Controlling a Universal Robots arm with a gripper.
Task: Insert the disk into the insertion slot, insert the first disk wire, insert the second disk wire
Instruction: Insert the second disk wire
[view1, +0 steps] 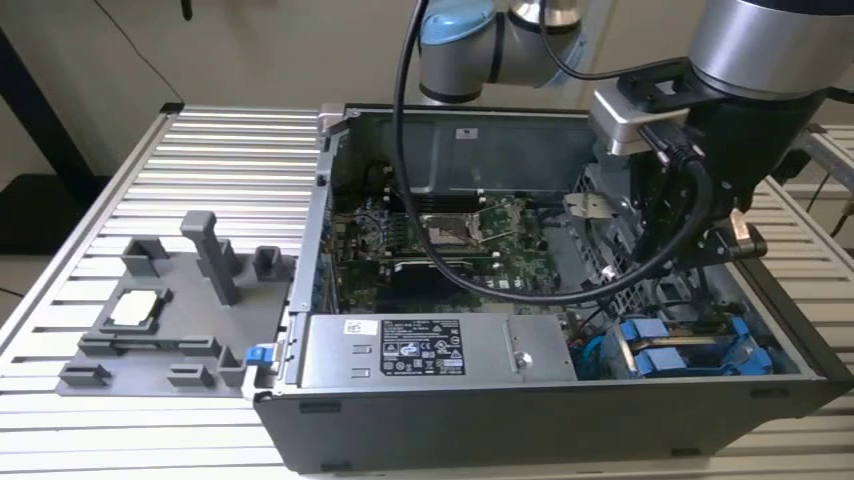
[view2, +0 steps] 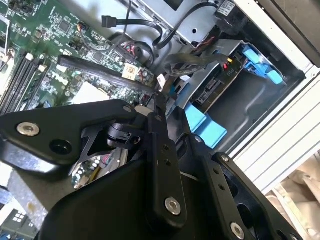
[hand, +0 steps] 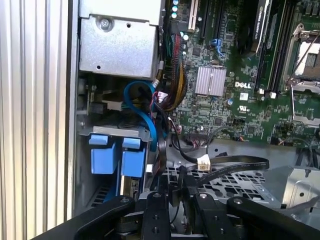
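The limp, light-looking black flat wire (hand: 235, 162) lies with its stiffer end by the part-open gripper (hand: 175, 182), near the blue-framed silver-grey disk (hand: 131, 162) seated at a corner of the dark case (view1: 534, 420).

In the exterior view the light is soft and even: the table (view1: 200, 140) slats look bright, the inside of the case (view1: 534, 420) is dimmer, and it is darkest under the arm (view1: 761, 50), near the blue disk (view1: 687, 352). In both wrist views the table slats glare almost white, the green board (hand: 235, 105) is well lit, and the deep corners of the case are dark.
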